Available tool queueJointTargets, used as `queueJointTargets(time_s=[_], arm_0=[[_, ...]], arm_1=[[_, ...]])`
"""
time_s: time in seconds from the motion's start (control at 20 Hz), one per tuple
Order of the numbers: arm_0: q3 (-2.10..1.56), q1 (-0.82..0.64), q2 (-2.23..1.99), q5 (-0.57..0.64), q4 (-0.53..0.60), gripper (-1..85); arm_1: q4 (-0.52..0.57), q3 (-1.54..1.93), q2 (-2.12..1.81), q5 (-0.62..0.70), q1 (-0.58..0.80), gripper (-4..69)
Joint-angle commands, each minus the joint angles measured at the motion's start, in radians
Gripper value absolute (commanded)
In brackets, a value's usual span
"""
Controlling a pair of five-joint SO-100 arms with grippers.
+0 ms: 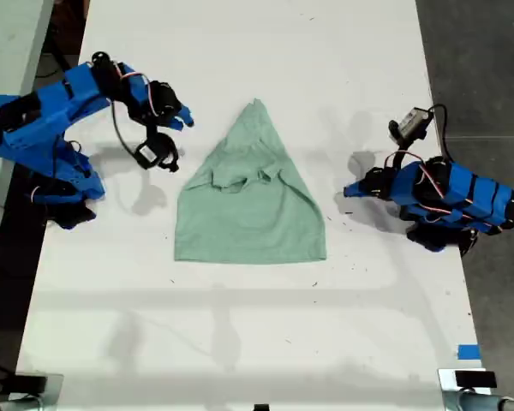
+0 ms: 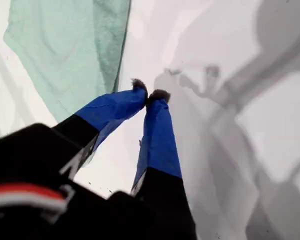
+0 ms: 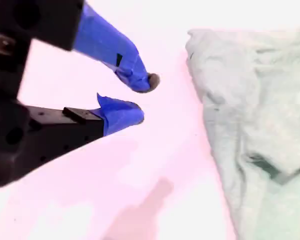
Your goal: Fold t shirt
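Folding the t shirt (image 1: 250,201) likely calls for pinching its edges; my first claw (image 2: 149,91) is closed, empty; my second claw (image 3: 142,99) is narrowly parted; open both before descending to the surface (image 1: 240,325).

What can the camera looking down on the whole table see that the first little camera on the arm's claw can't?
Only the exterior view shows the whole t shirt folded into a rough triangle, both blue arms, and blue tape near the table's edge at its lower right. Only the first wrist view shows my first gripper close up, its blue fingers meeting at dark tips, holding nothing. Both show the white table and part of the mint-green shirt.
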State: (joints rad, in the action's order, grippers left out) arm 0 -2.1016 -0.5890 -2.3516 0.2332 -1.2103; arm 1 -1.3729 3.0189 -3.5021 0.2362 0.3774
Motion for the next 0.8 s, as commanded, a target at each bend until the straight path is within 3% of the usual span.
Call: queueJointTargets(time_s=[0.0, 0.1, 0.15, 0.3, 0.4, 0.5, 0.55, 0.6, 0.65, 0.7, 0.75], arm_0=[[-0.568, 0.267, -0.52, -0.15, 0.342, 2.1], [-0.825, 0.35, -0.577, -0.216, 0.54, 1.4], [-0.868, 0.36, -0.558, -0.222, 0.575, 1.2], [-0.908, 0.287, -0.522, -0.13, 0.581, 1.9], [-0.968, 0.232, -0.554, -0.126, 0.577, 7.7], [-1.077, 0.201, -0.713, -0.193, 0.523, 12.0], [-1.109, 0.195, -0.894, -0.296, 0.38, 12.5], [-1.106, 0.215, -1.092, -0.342, 0.195, 13.6], [-1.103, 0.255, -1.236, -0.333, 0.109, 14.8], [-1.086, 0.285, -1.23, -0.339, 0.112, 16.9], [-1.1, 0.287, -1.235, -0.351, 0.11, 10.7]], arm_1=[[0.005, 0.072, -0.003, 0.006, -0.008, 3.5], [0.005, 0.072, -0.003, 0.006, -0.005, 3.6], [0.005, 0.072, -0.003, 0.003, -0.005, 3.6], [0.005, 0.072, -0.003, 0.0, 0.0, 3.7], [0.005, 0.072, -0.003, 0.0, -0.002, 3.7], [0.005, 0.072, -0.003, -0.003, -0.005, 3.6], [0.005, 0.072, -0.003, -0.003, -0.005, 3.5], [0.005, 0.072, -0.003, -0.003, -0.005, 3.6], [0.005, 0.072, -0.003, -0.002, -0.005, 3.6], [0.005, 0.072, -0.003, 0.0, -0.003, 3.7], [0.005, 0.072, -0.003, 0.003, 0.0, 3.7]])
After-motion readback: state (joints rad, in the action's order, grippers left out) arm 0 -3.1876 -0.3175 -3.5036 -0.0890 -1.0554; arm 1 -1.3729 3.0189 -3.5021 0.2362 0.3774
